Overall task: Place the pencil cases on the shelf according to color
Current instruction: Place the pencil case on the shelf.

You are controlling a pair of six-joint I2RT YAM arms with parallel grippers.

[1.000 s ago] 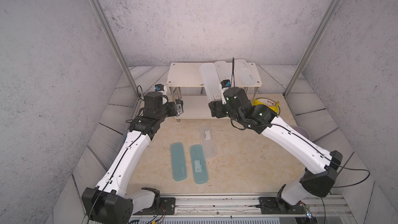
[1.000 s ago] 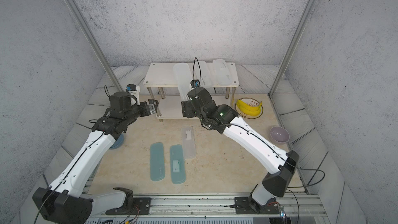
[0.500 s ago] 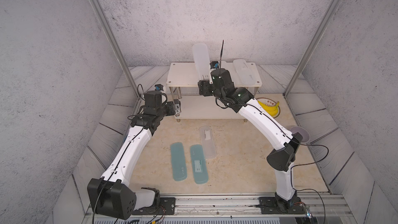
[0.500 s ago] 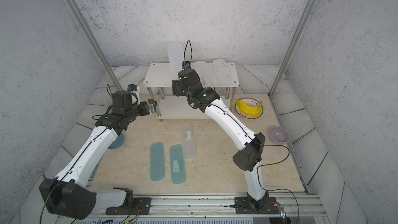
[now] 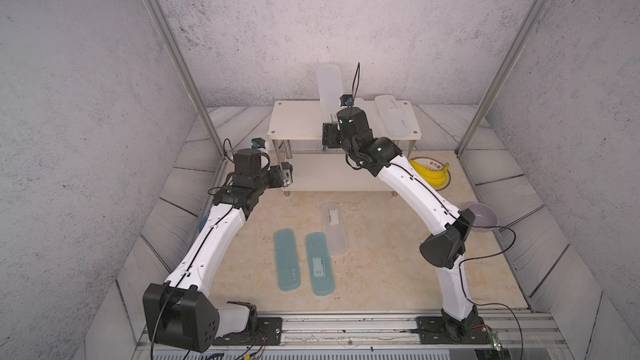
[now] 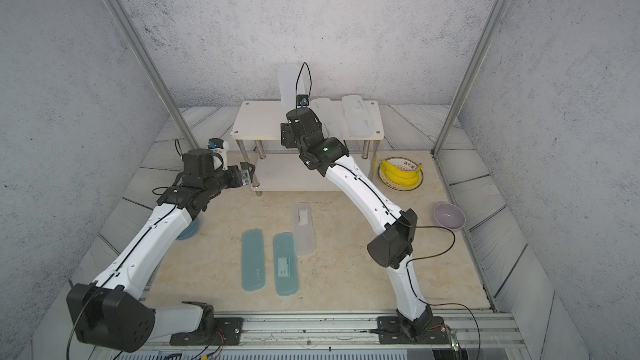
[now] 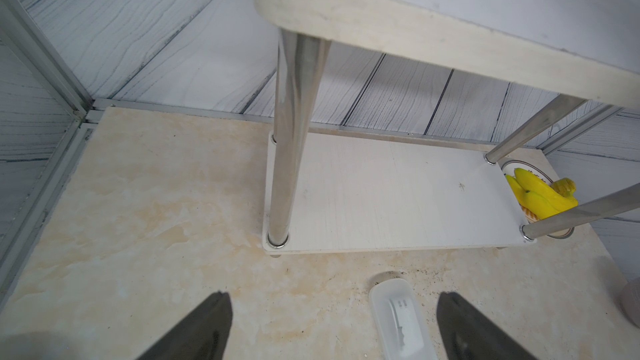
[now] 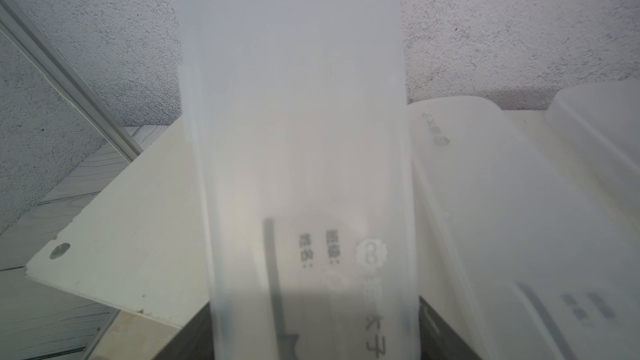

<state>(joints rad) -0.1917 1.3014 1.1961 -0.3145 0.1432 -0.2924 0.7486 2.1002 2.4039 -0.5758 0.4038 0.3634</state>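
Right gripper clamps the frosted white rounded plastic pencil case upright at twelve o'clock, over the white two-tier metal-legged shelf; left gripper gapes wide at ten o'clock.

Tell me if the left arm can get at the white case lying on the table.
Probably yes. The left gripper hangs empty with jaws open near the shelf, and the white case lies ahead on the tabletop with nothing between. Only the teal case close beside its front end might crowd one side.
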